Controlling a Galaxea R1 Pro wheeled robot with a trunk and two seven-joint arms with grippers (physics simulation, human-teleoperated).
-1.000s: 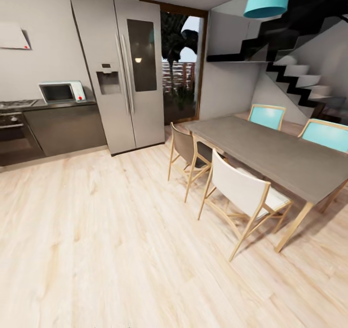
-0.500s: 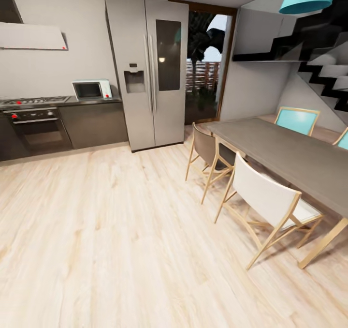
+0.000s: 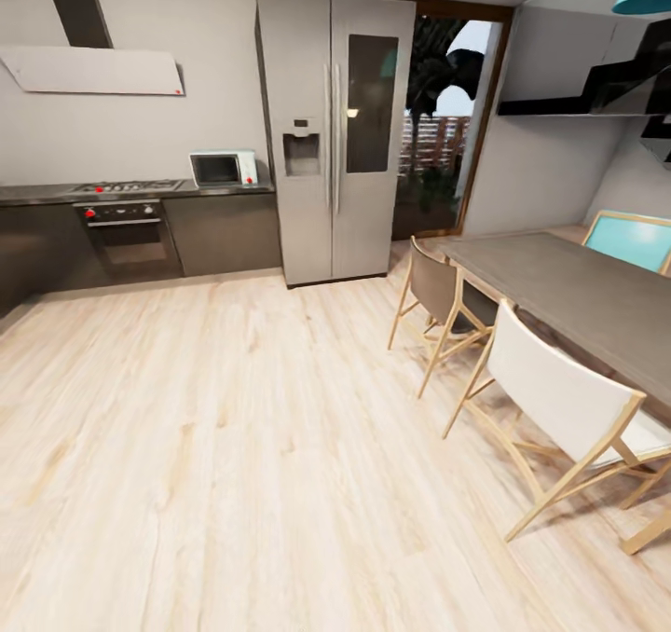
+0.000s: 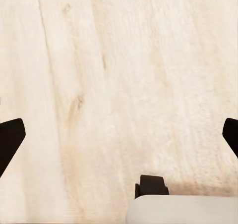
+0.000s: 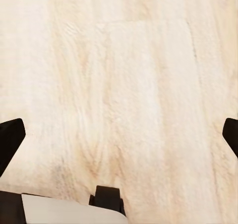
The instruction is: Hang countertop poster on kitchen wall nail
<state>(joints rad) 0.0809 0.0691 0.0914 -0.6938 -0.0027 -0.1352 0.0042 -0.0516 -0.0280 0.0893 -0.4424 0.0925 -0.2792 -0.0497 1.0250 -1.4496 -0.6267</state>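
As the view swung left, the fridge (image 3: 334, 138) slid toward centre and more worktop (image 3: 56, 191) appeared; no poster showed yet. Both claws, left (image 4: 119, 135) and right (image 5: 119, 135), hung spread wide, empty, over floorboards (image 3: 233, 446).

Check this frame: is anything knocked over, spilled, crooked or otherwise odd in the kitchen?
Nothing stands out. The white microwave sits squarely on the dark counter, the steel fridge doors are closed, and the wooden chairs stand upright beside the grey dining table. The pale plank floor looks clean.
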